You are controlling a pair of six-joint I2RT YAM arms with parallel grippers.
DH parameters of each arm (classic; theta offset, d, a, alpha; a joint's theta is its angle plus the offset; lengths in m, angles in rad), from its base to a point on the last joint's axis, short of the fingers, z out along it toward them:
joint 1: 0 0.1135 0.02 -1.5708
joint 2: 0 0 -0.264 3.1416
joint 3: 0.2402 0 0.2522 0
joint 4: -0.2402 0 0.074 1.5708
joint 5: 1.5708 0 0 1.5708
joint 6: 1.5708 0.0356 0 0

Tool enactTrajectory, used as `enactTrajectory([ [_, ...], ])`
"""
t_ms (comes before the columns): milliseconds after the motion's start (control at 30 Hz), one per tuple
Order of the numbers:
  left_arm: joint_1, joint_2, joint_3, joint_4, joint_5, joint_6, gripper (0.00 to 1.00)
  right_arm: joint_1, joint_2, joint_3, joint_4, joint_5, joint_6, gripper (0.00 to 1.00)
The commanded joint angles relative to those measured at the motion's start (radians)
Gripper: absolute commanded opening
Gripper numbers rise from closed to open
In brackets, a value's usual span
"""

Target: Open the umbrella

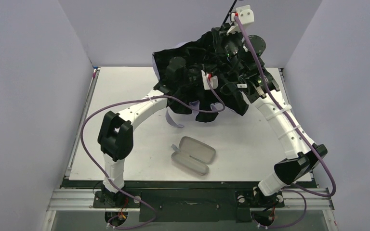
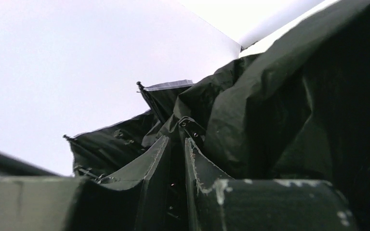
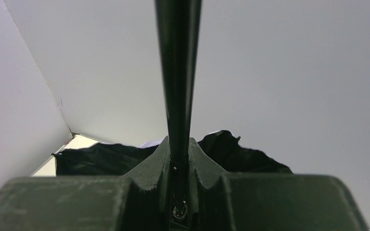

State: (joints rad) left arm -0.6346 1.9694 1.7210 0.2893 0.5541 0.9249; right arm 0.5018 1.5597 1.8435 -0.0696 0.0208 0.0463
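The umbrella (image 1: pixel 192 77) hangs half spread above the back of the table, its crumpled black lining facing the top camera and lavender fabric (image 1: pixel 174 121) dangling below. In the right wrist view, my right gripper (image 3: pixel 178 144) is shut on the thin black shaft (image 3: pixel 178 72), which runs straight up out of the jaws. My left gripper (image 2: pixel 176 142) is buried in the canopy. Its fingers (image 2: pixel 200 166) stand a narrow gap apart, with dark folds and a rib joint (image 2: pixel 191 126) at their tips. In the top view both grippers are lost against the black fabric.
An oval grey clamshell case (image 1: pixel 193 154) lies open on the white table (image 1: pixel 125 86), near the front middle. Grey walls close in the left, the back and the right. Purple cables (image 1: pixel 125 103) loop along both arms.
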Motion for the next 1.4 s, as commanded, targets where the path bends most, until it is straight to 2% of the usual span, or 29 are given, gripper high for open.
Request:
enactTrajectory([
  [0, -0.013, 0.041, 0.059, -0.030, -0.028, 0.086, 0.15, 0.019, -0.075, 0.032, 0.093, 0.033, 0.031, 0.00],
  [167, -0.023, 0.091, 0.100, -0.088, -0.099, 0.080, 0.16, 0.024, -0.080, 0.037, 0.097, 0.028, 0.044, 0.00],
  [233, -0.030, 0.095, 0.071, -0.116, -0.086, 0.047, 0.23, 0.025, -0.078, 0.042, 0.103, 0.026, 0.040, 0.00],
  [333, -0.044, 0.068, 0.003, -0.142, -0.031, 0.017, 0.48, 0.021, -0.069, 0.065, 0.109, 0.021, 0.032, 0.00],
  [400, -0.056, 0.049, -0.051, -0.155, 0.002, 0.004, 0.60, 0.018, -0.065, 0.076, 0.114, 0.015, 0.024, 0.00],
  [533, -0.074, 0.036, -0.091, -0.251, 0.052, 0.010, 0.70, 0.005, -0.056, 0.097, 0.132, 0.010, 0.013, 0.00],
  [700, -0.066, 0.024, -0.115, -0.283, 0.042, -0.017, 0.72, -0.027, -0.047, 0.125, 0.154, -0.010, 0.016, 0.00],
  [833, -0.039, -0.022, -0.105, -0.261, 0.074, -0.160, 0.81, -0.068, -0.050, 0.130, 0.166, -0.099, 0.047, 0.00],
  [967, -0.029, -0.103, -0.073, -0.183, 0.057, -0.355, 0.84, -0.081, -0.081, 0.065, 0.161, -0.161, 0.034, 0.00],
  [1000, -0.028, -0.117, -0.071, -0.126, 0.013, -0.439, 0.84, -0.081, -0.088, 0.035, 0.159, -0.171, 0.033, 0.00],
  [1133, -0.019, -0.179, -0.042, -0.036, -0.098, -0.623, 0.82, -0.074, -0.130, -0.062, 0.160, -0.190, 0.026, 0.00],
  [1267, -0.020, -0.209, -0.022, -0.099, -0.166, -0.673, 0.76, -0.070, -0.137, -0.090, 0.156, -0.169, 0.019, 0.00],
  [1367, -0.019, -0.226, -0.076, -0.141, -0.213, -0.669, 0.75, -0.070, -0.133, -0.075, 0.154, -0.155, 0.015, 0.00],
])
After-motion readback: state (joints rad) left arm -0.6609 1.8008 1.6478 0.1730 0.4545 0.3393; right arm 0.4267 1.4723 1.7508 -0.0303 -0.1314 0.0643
